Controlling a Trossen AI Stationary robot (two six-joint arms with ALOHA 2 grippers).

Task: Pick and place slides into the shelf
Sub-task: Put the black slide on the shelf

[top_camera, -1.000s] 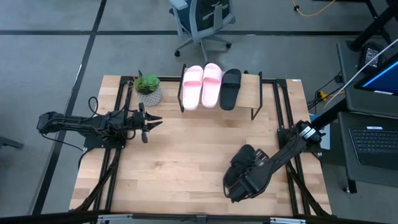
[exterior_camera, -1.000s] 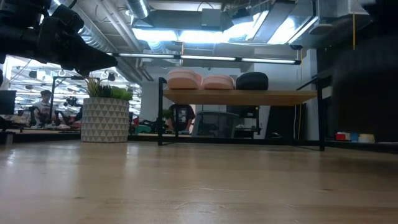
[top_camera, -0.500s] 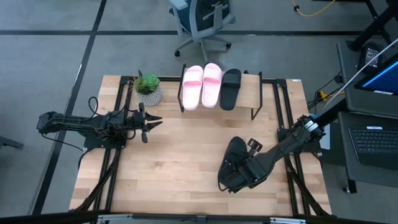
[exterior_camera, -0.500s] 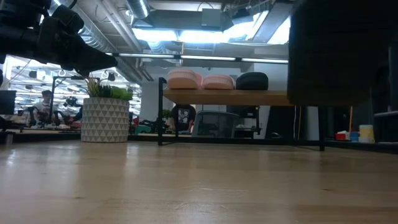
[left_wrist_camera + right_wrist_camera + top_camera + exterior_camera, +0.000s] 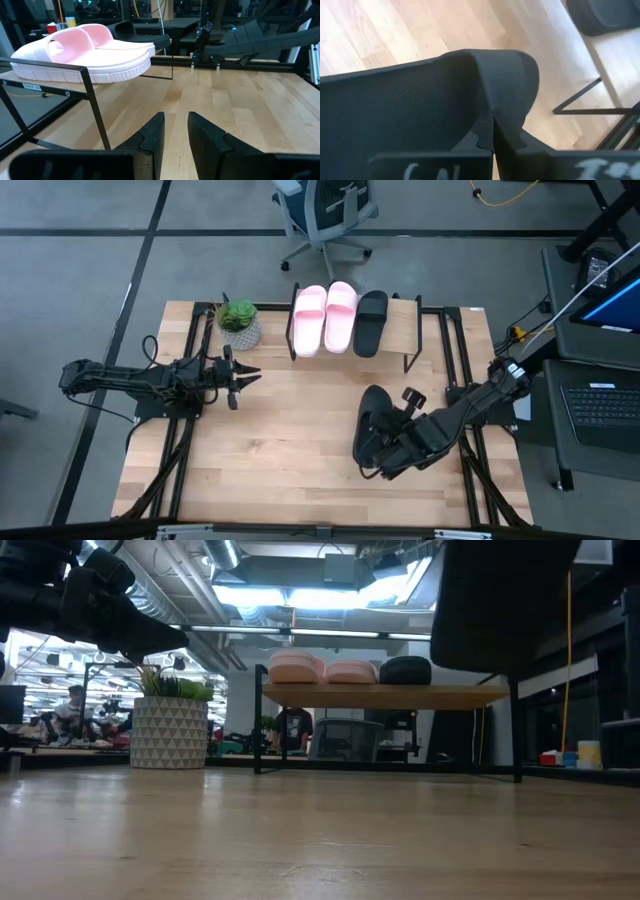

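Observation:
Two light pink slides (image 5: 325,318) and one black slide (image 5: 371,322) lie soles down on the shelf (image 5: 402,340) at the table's far middle. A second black slide (image 5: 372,425) hangs over the table's right half, with my right gripper (image 5: 392,448) shut on it. In the low view this slide (image 5: 500,600) fills the upper right, clear of the tabletop. My left gripper (image 5: 243,375) waits level at the left of the table, open and holding nothing, pointing across the table toward its right side. My right gripper pinches the black slide between its two shut fingers (image 5: 507,140), at what looks like the edge of the wide strap (image 5: 490,107). It comes slanting down from the middle of the table's right side. The slide is lifted clear of the table and tilted.
A potted plant (image 5: 240,325) stands left of the shelf, near my left gripper. The shelf's thin black frame (image 5: 95,115) rises close by the left fingers. Bare plank shows right of the black slide on the shelf. Black arm mounts run along both table sides.
My right gripper has risen and drawn a little toward the far edge and the shelf, rolling as it went. The black slide has come up with it, clear of the table, and has turned, so it now shows large in the low view.

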